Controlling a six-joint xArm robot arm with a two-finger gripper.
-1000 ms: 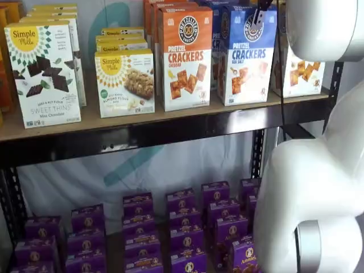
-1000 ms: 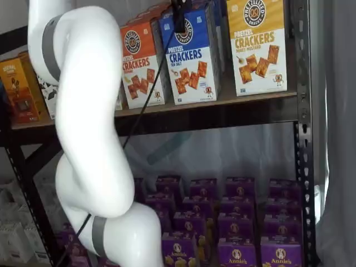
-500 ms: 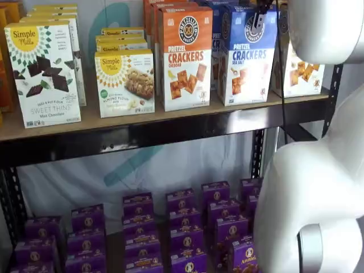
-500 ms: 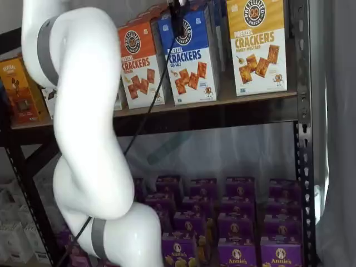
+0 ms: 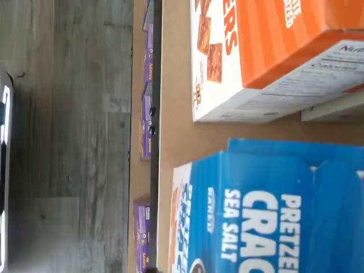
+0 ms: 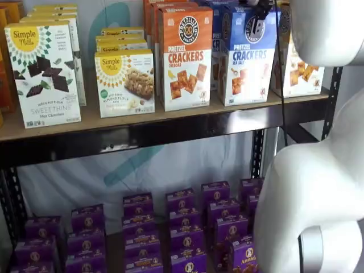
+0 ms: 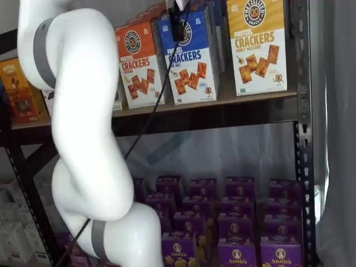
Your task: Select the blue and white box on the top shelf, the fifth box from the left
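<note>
A black metal rack stands against a pale draped backdrop, and its top shelf (image 6: 170,116) is a tan board lined with boxed snacks facing the room. The blue and white box (image 6: 248,56) stands upright near the right end of that board, its "PRETZEL CRACKERS SEA SALT" face turned outward, at the front of a row of like boxes, which leaves its top edge free to be reached from the room side. The gripper (image 7: 176,25) hangs down in front of its upper part, black fingers over the round logo with a cable trailing beside them; I cannot tell whether the jaws are parted or closed on the box, since only a dark narrow shape shows in both shelf views. The wrist view looks down on the blue top of the box, which suggests to me that the tool is lined up over it to take it by the top. Just to its left is the orange-topped Cheddar box (image 6: 184,57), close but with a slim gap between them, and to its right the yellow-topped cracker box (image 7: 257,44), also apart. Farther left are two kinds of Simple Mills boxes (image 6: 42,74). Below, the lower level holds rows of small purple boxes (image 6: 182,227), and the big white arm (image 7: 83,139) rises in front of it all.
</note>
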